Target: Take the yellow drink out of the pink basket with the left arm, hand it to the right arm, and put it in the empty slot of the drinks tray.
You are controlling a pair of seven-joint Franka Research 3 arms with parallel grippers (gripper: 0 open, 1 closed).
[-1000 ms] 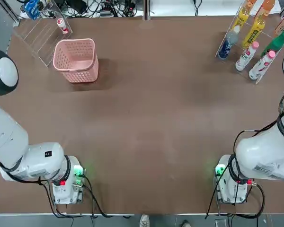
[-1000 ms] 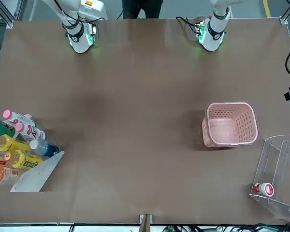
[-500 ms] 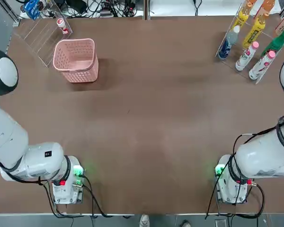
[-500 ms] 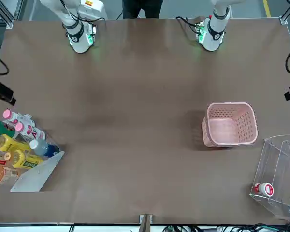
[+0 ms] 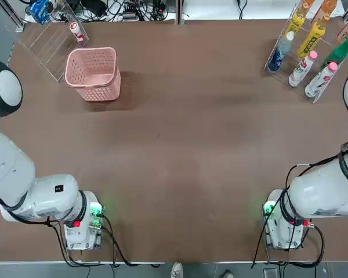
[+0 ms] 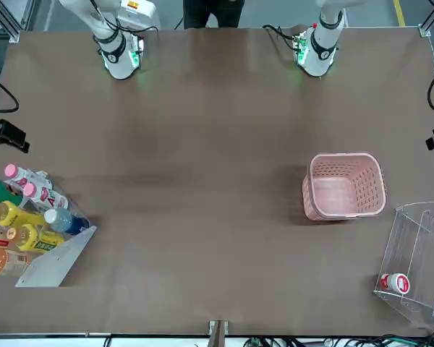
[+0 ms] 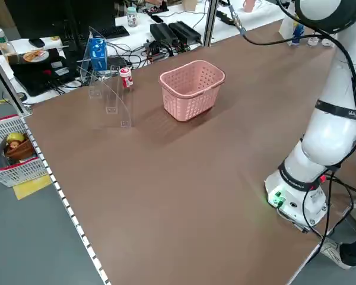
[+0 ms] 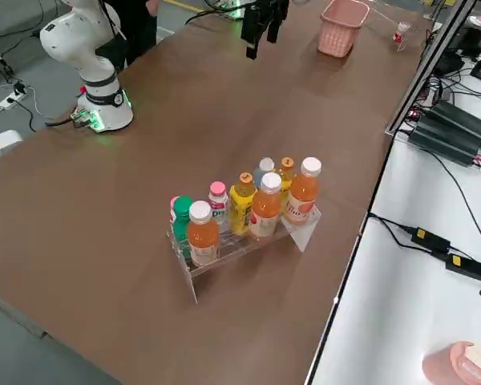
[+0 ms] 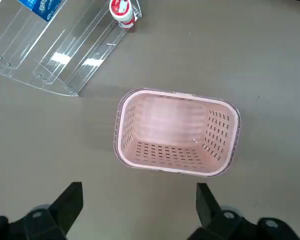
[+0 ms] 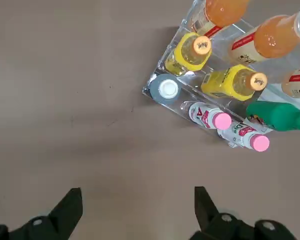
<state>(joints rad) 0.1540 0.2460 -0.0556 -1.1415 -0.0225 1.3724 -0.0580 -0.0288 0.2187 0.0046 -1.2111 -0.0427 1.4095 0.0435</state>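
The pink basket (image 5: pixel 94 73) stands at the far left of the table, seen also in the front view (image 6: pixel 345 186). From above in the left wrist view, the pink basket (image 9: pixel 177 132) shows only its bare perforated inside; the yellow drink is out of view. My left gripper (image 9: pixel 138 205) hangs open high over the basket's near side. My right gripper (image 10: pixel 137 207) hangs open high above the table, beside the drinks tray (image 10: pixel 157 82). Several bottles stand in the drinks tray (image 5: pixel 274 55) at the far right.
A clear acrylic stand (image 5: pixel 46 43) with a small red-and-white bottle (image 5: pixel 76 30) sits just beyond the basket at the far left corner. The tray's bottles (image 8: pixel 248 208) are orange, yellow with orange tops, green, blue and white with pink caps. Cables run along the far edge.
The right arm has swung a little, and its gripper has come into the front view's left edge. The left arm, basket and tray have stayed put.
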